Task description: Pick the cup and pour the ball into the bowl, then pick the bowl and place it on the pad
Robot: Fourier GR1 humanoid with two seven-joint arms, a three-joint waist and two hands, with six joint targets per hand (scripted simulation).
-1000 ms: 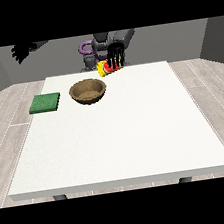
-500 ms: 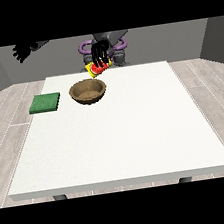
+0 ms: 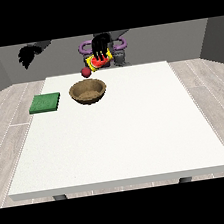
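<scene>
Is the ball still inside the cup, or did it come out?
Out. The red ball is in the air beside the tipped cup, just above the bowl's far rim, not yet in it.

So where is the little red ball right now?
The red ball is in the air just above the bowl, beside the tipped cup, at the table's far edge.

The cup (image 3: pixel 99 61) has been tipped further over, and the red ball (image 3: pixel 85 72) is now seen outside it, above the bowl (image 3: pixel 88 92).
</scene>
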